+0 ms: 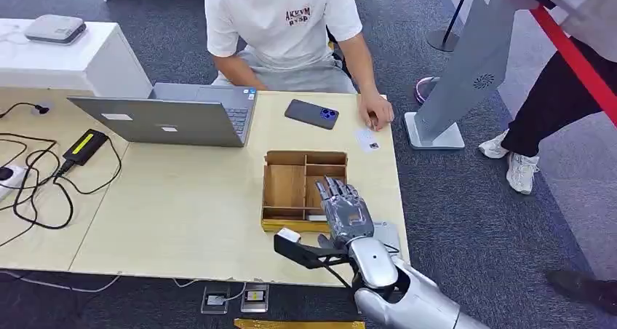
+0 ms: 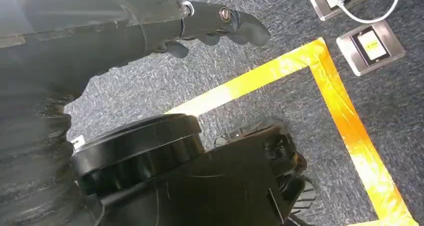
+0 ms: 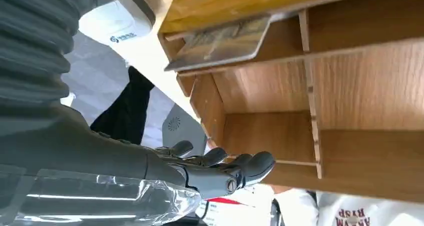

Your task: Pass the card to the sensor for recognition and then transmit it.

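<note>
A wooden divided tray (image 1: 291, 187) sits near the table's front edge. My right hand (image 1: 343, 209) hovers over its near right compartment, fingers stretched out and apart, holding nothing. In the right wrist view a card (image 3: 220, 43) leans in a tray compartment (image 3: 280, 86), apart from my fingers (image 3: 220, 168). Another white card (image 1: 367, 140) lies on the table by the seated person's hand (image 1: 377, 114). A flat grey pad (image 1: 388, 234) lies at the table edge beside my wrist. My left hand (image 2: 220, 23) hangs beside my body above the carpet, empty.
A person in a white shirt (image 1: 284, 16) sits across the table. An open laptop (image 1: 174, 118), a phone (image 1: 311, 113) and cables (image 1: 36, 176) lie on the table. A grey stand (image 1: 466, 67) and a second person's legs (image 1: 531, 132) are on the right.
</note>
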{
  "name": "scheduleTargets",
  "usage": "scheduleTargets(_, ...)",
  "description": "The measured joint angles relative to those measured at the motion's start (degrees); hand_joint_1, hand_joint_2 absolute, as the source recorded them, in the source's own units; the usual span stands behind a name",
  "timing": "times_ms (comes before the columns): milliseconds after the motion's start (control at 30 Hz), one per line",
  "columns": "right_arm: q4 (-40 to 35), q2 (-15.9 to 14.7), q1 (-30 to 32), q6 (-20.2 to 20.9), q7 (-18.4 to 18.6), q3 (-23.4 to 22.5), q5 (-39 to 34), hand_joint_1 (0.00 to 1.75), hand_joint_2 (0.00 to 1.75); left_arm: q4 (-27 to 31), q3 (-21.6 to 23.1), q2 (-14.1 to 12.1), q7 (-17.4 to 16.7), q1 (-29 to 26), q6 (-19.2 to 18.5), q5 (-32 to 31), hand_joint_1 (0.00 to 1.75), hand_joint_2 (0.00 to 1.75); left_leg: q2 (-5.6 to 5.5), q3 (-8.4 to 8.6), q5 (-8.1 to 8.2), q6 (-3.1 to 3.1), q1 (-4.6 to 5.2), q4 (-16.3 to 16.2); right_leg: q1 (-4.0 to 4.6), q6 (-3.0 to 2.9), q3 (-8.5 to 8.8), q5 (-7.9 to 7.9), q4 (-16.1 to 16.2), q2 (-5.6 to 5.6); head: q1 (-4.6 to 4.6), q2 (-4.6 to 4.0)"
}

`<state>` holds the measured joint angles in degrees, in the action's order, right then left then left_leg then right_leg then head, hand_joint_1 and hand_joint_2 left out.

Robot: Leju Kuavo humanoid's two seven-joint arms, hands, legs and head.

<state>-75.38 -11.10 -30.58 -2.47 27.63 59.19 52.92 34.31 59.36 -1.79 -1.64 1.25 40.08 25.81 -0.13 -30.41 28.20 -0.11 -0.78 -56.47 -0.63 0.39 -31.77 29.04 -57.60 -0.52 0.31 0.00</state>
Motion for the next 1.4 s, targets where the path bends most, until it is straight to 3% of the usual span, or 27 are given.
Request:
scheduleTargets(433,0.9,0.0,0.3,0.6,0.0,0.7,-0.6,0.00,1.75,0.5,-1.5,0.0,-0.4,-0.6,0.0,-1.3,0.00,1.75,0.01,0.00,0.00,0.00,0.00,0.0,0.00,0.00,0.00,0.00,0.0,0.03,0.00,0.00)
scheduleTargets(467,0.9,0.0,0.3,0.5,-0.1,0.8,-0.6,0.45,1.75,0.5,-1.6,0.0,-0.4,-0.7,0.0,-1.5,0.00,1.75,0.01,0.00,0.00,0.00,0.00,0.0,0.00,0.00,0.00,0.00,0.0,0.03,0.00,0.00)
scheduleTargets(500,0.9,0.0,0.3,0.5,-0.2,0.8,-0.6,1.75,1.75,0.5,-1.8,0.0,-0.4,-0.8,0.0,-1.6,0.00,1.75,0.01,0.00,0.00,0.00,0.00,0.0,0.00,0.00,0.00,0.00,0.0,0.03,0.00,0.00)
scheduleTargets(1167,0.9,0.0,-0.2,-0.6,-1.9,1.0,-1.0,1.75,1.75,2.2,-3.4,0.0,-0.6,-1.6,0.0,-1.1,0.00,1.75,0.00,0.00,0.00,0.00,0.00,0.0,0.00,0.00,0.01,0.00,0.0,0.02,0.00,0.00)
scheduleTargets(1200,0.9,0.0,-0.2,-0.6,-1.9,1.0,-1.0,1.75,1.75,2.2,-3.4,0.0,-0.6,-1.6,0.0,-1.2,0.00,0.00,0.00,0.00,0.00,0.00,0.00,0.0,0.00,0.00,0.00,0.00,0.0,0.03,0.00,0.00)
scheduleTargets(1400,0.9,0.0,-0.3,-0.6,-1.9,1.4,-1.2,1.75,1.75,2.2,-4.2,0.2,-0.7,-1.7,0.0,-3.6,0.00,0.00,0.00,0.00,0.00,0.00,0.00,0.0,0.00,0.00,0.01,0.00,0.0,0.03,0.00,0.00)
